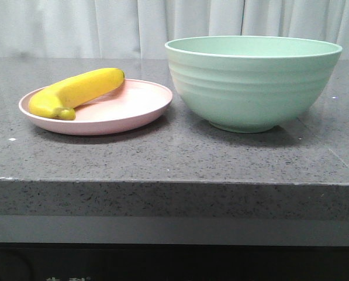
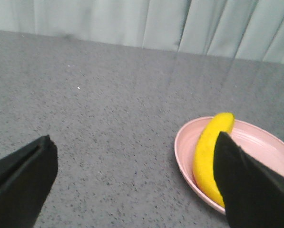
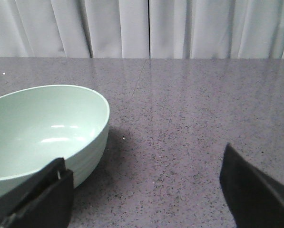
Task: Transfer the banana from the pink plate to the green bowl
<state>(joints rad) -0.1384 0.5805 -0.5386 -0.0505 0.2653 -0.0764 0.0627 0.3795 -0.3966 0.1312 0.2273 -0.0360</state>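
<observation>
Banana (image 1: 76, 92): lies on the pink plate (image 1: 133, 111), on its left half — one rounded end at the near-left rim, the other rising toward the far side of the plate. Bright yellow, slightly curved, nothing gripping it.

Pink plate: sits flat on the grey speckled counter (image 1: 162, 155), left of the green bowl (image 1: 253, 82); its right rim comes just beside the bowl's wall, and I cannot tell whether they touch.

Green bowl: upright on the counter, right of the plate and much taller than it; ridged outside, and the part of the inside that the right wrist view shows holds nothing.

Left gripper (image 2: 137, 183): jaws spread wide, holding nothing; one black finger (image 2: 249, 183) overlaps the banana's near part in the left wrist view — it is well above the banana, not touching it.

Right gripper (image 3: 146, 190): jaws spread wide, holding nothing, beside the bowl's right side, above bare counter.

Backdrop: pale pleated curtain (image 1: 75, 26) behind the counter's far edge.
</observation>
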